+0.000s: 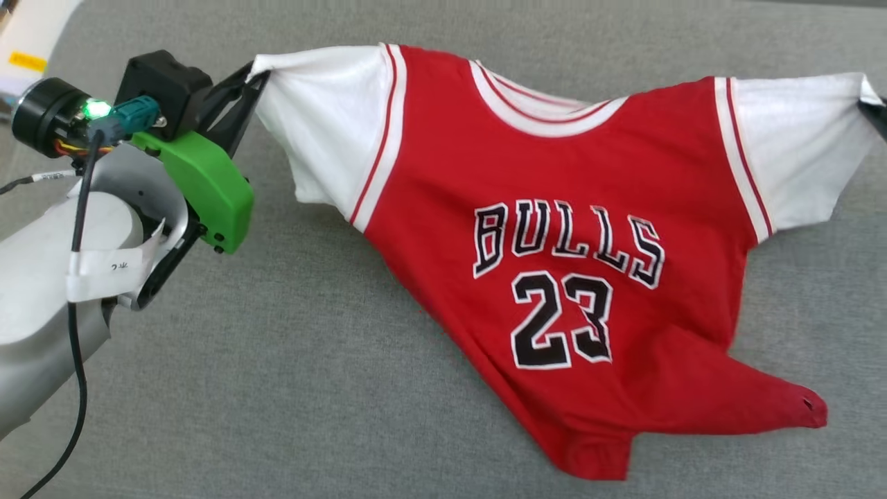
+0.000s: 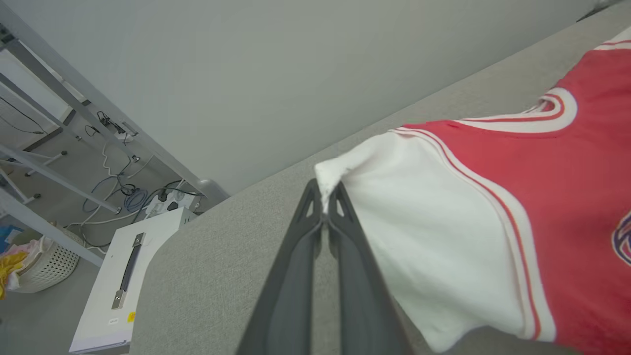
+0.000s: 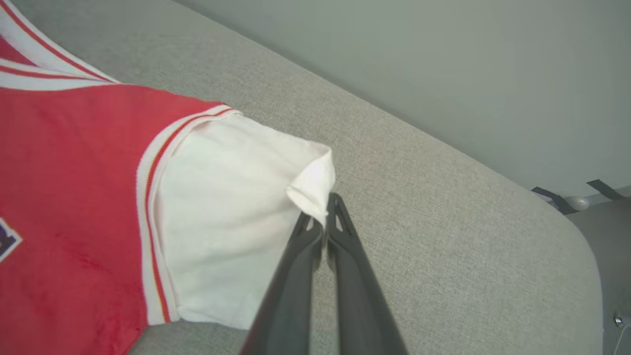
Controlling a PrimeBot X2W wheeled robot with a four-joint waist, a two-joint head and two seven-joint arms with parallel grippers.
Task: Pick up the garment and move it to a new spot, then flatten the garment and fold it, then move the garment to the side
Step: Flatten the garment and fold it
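Garment (image 1: 554,173) is held up over the grey fabric desk (image 1: 277,388), front up, sleeves (image 1: 326,118) stretched apart: left gripper (image 2: 325,197) clamped on one white tip, right gripper (image 3: 325,217) on the other. Plain grey wall (image 2: 246,74) behind; basket (image 2: 44,266) and cables (image 2: 123,192) on floor (image 2: 29,315).

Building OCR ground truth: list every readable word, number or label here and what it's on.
"BULLS": black, white-outlined letters across the garment front.
"23": below it, same garment.
Unreadable scribble: white tag on the black cable.
Too small to read: yellow sticker on the white box.
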